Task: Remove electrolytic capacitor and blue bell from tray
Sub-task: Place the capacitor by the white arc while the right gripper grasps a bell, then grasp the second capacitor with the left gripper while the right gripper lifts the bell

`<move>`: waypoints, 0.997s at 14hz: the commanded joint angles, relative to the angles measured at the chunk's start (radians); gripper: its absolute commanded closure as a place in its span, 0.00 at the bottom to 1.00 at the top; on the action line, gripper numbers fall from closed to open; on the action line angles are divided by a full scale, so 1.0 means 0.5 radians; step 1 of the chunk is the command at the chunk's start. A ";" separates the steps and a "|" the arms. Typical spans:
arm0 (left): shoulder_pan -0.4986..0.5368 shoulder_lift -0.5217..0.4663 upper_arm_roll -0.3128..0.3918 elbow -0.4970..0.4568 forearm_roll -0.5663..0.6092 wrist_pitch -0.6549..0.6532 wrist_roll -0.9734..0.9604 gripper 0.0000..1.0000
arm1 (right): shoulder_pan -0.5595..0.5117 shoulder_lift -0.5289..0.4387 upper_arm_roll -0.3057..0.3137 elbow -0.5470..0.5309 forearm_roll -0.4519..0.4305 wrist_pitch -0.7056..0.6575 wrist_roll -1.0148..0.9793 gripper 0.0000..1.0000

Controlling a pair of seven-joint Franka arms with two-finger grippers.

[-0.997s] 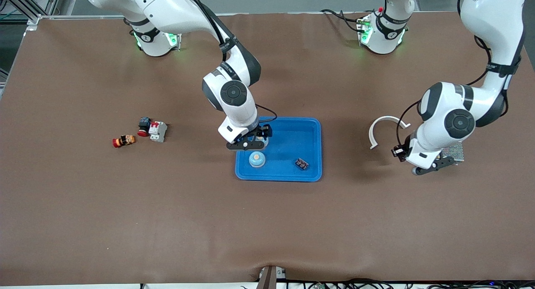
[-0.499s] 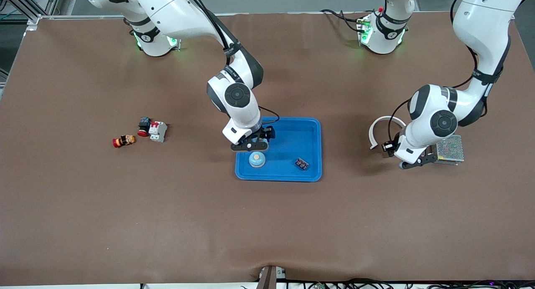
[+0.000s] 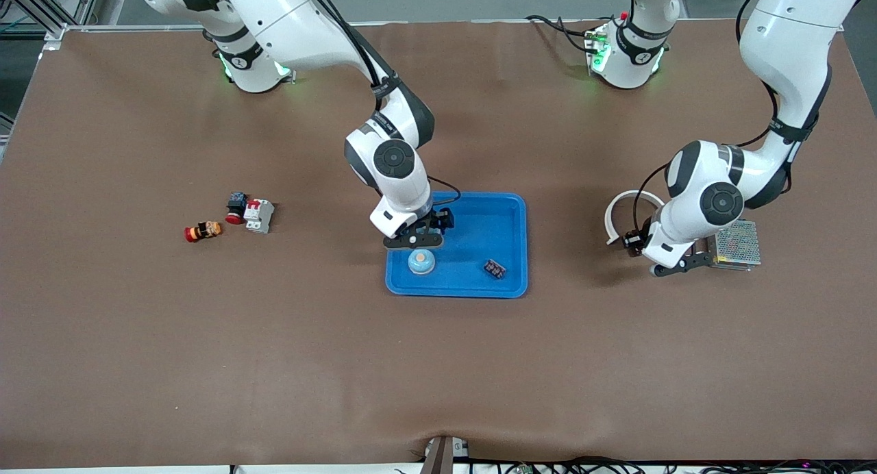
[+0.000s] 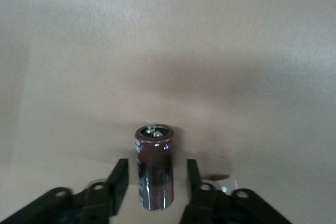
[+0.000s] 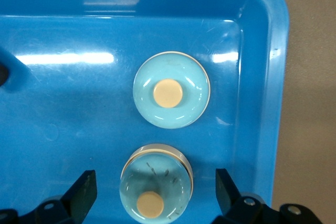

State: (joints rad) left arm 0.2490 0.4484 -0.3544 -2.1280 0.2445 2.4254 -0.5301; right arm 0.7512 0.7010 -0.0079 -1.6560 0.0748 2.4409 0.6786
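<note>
- The tray [image 3: 479, 227] lies mid-table. It holds two blue bells and a small dark module [image 3: 495, 268]; the capacitor is out of it.
- The left gripper [image 3: 675, 266] has swung in low over the table [image 3: 438, 364] at the left arm's end, between the white ring [image 3: 627, 214] and the mesh box [image 3: 738, 244]. Its jaws have just parted.
- The right gripper [image 3: 414, 240] has dropped over the tray's corner, spread wide, holding nothing. It straddles the farther bell [image 5: 156, 182] without touching it.
- The nearer bell [image 3: 421, 262] sits untouched just beside it.
- The electrolytic capacitor [image 4: 155, 166] lies on its side on the table between the left fingers [image 4: 119, 179], clear of both. I judge half the task done, with a bell grasp next.
- Pale print runs down the capacitor's sleeve, too small to read. No other writing is legible.
</note>
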 commanded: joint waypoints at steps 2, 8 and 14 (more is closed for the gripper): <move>0.011 -0.068 -0.021 0.190 0.036 -0.205 0.005 0.00 | 0.029 0.055 -0.024 0.051 -0.014 0.012 0.030 0.00; -0.065 -0.059 -0.147 0.547 -0.213 -0.537 -0.283 0.00 | 0.050 0.074 -0.024 0.051 -0.015 0.015 0.030 0.00; -0.418 0.140 -0.156 0.868 -0.210 -0.516 -1.074 0.01 | 0.062 0.095 -0.024 0.051 -0.018 0.036 0.030 0.00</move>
State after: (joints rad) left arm 0.0856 0.4542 -0.4332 -1.7770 0.1466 2.1767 -0.9644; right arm 0.7670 0.7310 -0.0081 -1.6551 0.0744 2.4565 0.6786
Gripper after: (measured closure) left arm 0.004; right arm 0.000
